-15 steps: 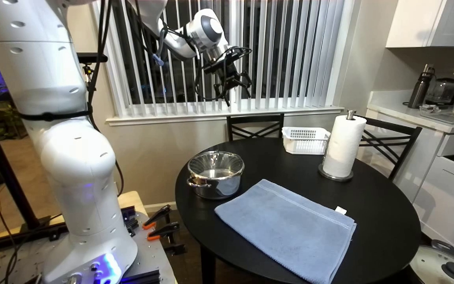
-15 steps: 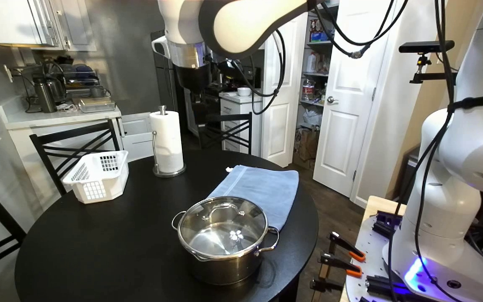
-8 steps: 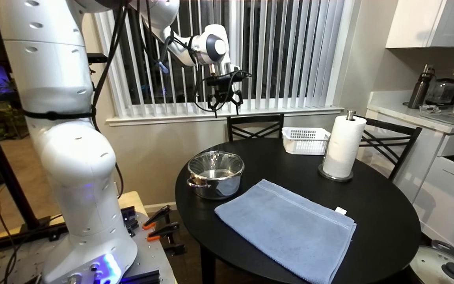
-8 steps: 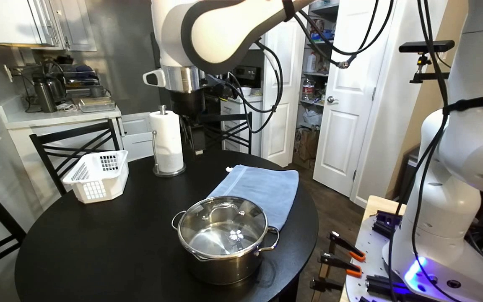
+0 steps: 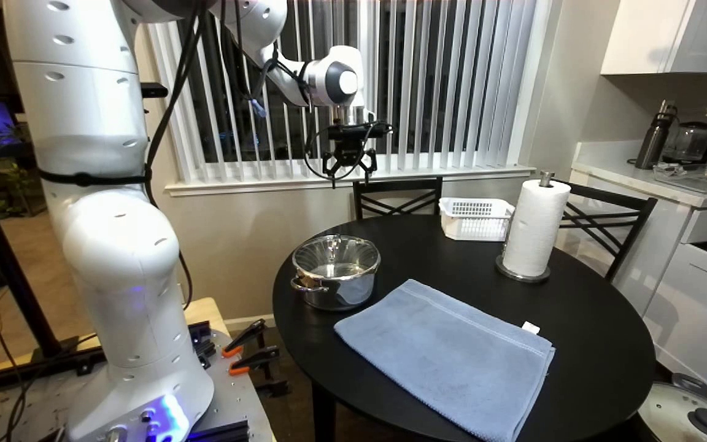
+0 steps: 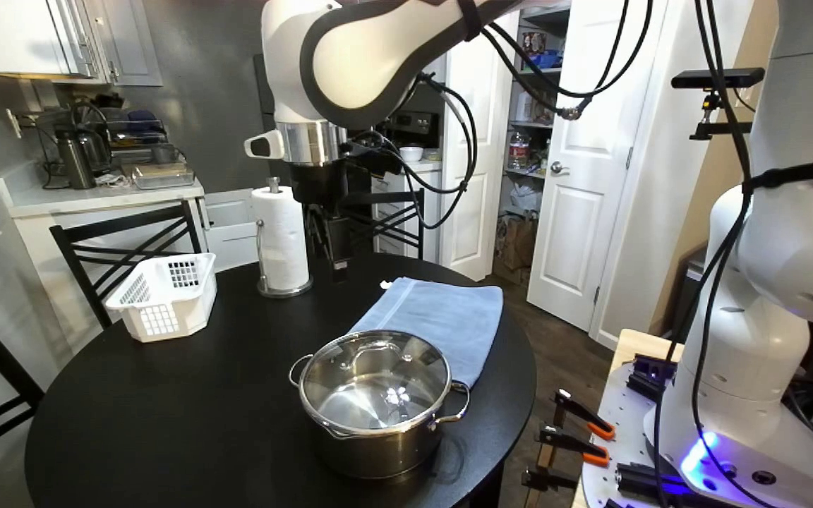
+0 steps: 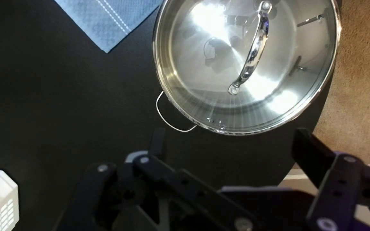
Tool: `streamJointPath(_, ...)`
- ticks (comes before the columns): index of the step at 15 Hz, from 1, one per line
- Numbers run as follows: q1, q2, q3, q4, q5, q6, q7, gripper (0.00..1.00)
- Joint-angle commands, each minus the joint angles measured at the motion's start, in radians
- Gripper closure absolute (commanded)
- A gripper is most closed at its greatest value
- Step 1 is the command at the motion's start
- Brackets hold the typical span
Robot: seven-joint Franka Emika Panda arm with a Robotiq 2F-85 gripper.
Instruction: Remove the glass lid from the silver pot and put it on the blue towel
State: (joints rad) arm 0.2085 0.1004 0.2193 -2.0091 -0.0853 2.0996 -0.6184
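The glass lid [image 7: 198, 64] sits on the silver pot [image 6: 378, 451], with its shiny arched handle [image 7: 252, 51] on top. The pot with the lid also stands near the table's edge in an exterior view [image 5: 344, 293]. The blue towel [image 5: 445, 356] lies flat beside the pot; its corner [image 7: 114, 22] shows in the wrist view. My gripper [image 5: 350, 181] is open and empty, pointing down, well above the table and apart from the pot. In the wrist view the open fingers [image 7: 231, 141] are spread below the lid's near rim, off to one side of the handle.
A white basket [image 5: 476, 220] and a paper towel roll [image 5: 536, 230] on a stand are on the round black table [image 6: 188, 416]. Chairs [image 6: 131, 243] stand around it. A window with blinds [image 5: 439, 80] is behind the arm. Clamps [image 6: 576, 444] sit on the robot's base.
My gripper has swung from a tilted pose to pointing straight down and has come lower, with the arm following. The lid, pot and towel have not moved.
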Motion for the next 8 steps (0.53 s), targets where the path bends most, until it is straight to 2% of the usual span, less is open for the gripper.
streamJointPath(1, 0.001, 0.002, 0.006, -0.005, -0.011, 0.011, 0.021, 0.00)
streamJointPath(2, 0.006, 0.011, 0.003, -0.019, -0.028, 0.035, 0.069, 0.00)
streamJointPath(5, -0.004, 0.030, 0.004, -0.080, 0.030, 0.094, 0.087, 0.00)
streamJointPath(8, -0.008, 0.058, 0.006, -0.141, 0.032, 0.161, 0.119, 0.00)
